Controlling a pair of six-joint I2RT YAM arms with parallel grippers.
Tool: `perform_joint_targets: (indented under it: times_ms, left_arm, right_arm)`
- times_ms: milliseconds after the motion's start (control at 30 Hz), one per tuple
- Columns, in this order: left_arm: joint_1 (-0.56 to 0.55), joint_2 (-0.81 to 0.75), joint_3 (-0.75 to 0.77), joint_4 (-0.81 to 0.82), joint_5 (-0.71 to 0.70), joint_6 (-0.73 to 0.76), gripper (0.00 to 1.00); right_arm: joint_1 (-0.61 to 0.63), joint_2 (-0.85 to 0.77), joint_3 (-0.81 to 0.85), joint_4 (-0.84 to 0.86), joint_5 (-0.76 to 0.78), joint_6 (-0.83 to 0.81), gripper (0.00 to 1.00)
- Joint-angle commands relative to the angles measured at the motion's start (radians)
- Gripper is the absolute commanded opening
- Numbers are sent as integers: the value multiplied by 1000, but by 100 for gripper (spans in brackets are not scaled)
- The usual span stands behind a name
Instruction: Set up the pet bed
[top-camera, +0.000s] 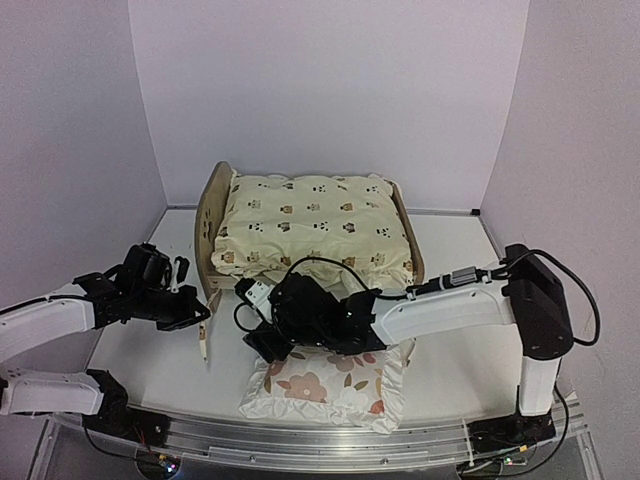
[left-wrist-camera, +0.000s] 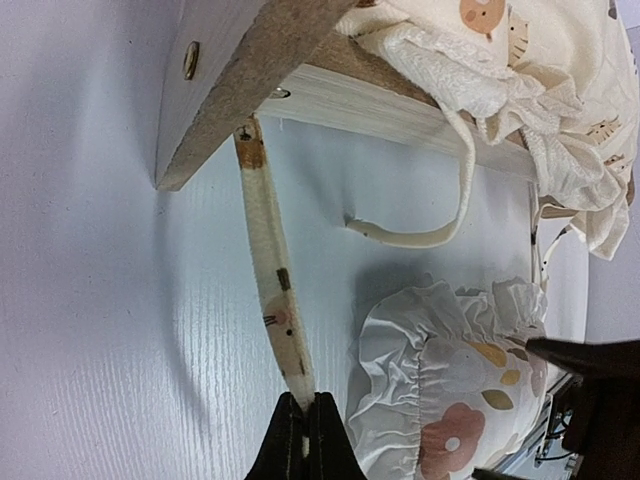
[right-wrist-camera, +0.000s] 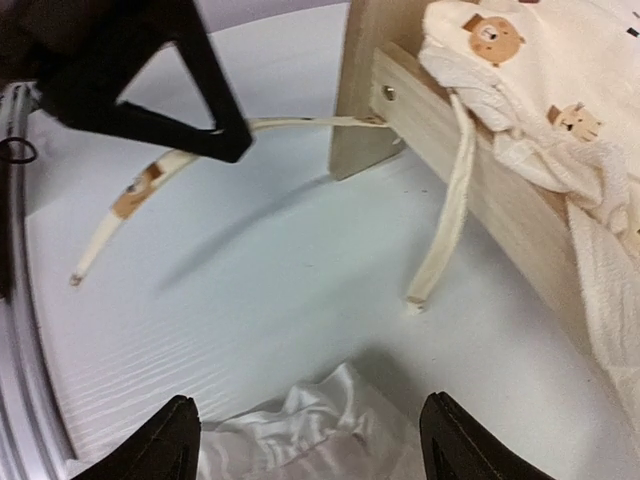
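The pet bed (top-camera: 207, 222) of light wood stands at the back middle, and a cream animal-print cushion (top-camera: 312, 228) lies in it. One printed tie string (left-wrist-camera: 272, 290) of the cushion runs from the bed's near left corner post (left-wrist-camera: 240, 80) toward me. My left gripper (left-wrist-camera: 303, 422) is shut on that string, just left of the bed corner (top-camera: 200, 315). A white ruffled pillow (top-camera: 330, 385) with red-brown flowers lies on the table in front of the bed. My right gripper (right-wrist-camera: 312, 445) stands open over the pillow's ruffled corner (right-wrist-camera: 320, 420), with nothing between its fingers.
A second tie string (right-wrist-camera: 445, 220) hangs loose from the cushion over the bed's side rail (right-wrist-camera: 500, 190), its end on the white table (right-wrist-camera: 250, 300). The table's metal front rail (top-camera: 300, 440) runs below the pillow. White walls close in behind and on both sides.
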Motion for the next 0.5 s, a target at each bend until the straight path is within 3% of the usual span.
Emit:
perform_joint_targets:
  times_ms: [0,133,300,400,467]
  left_arm:
    - [-4,-31,3,-20,-7,-2,0]
    - [-4,-45,7,-30,-9,-6,0]
    - [-5,-46,6,-30,-5,-9,0]
    - [-5,-49,9,-33,-7,-10,0]
    - [-5,-58,6,-34,-9,-12,0]
  right_arm:
    - [-41,107,104,10,98,-81,79]
    - [-85,195,221,2,107,-57,81]
    - [-125,291,328,-17,76,-18,76]
    - [-135,329,383,-27,29,-34,69]
    - [-143,349,412,-35,-2,-51,57]
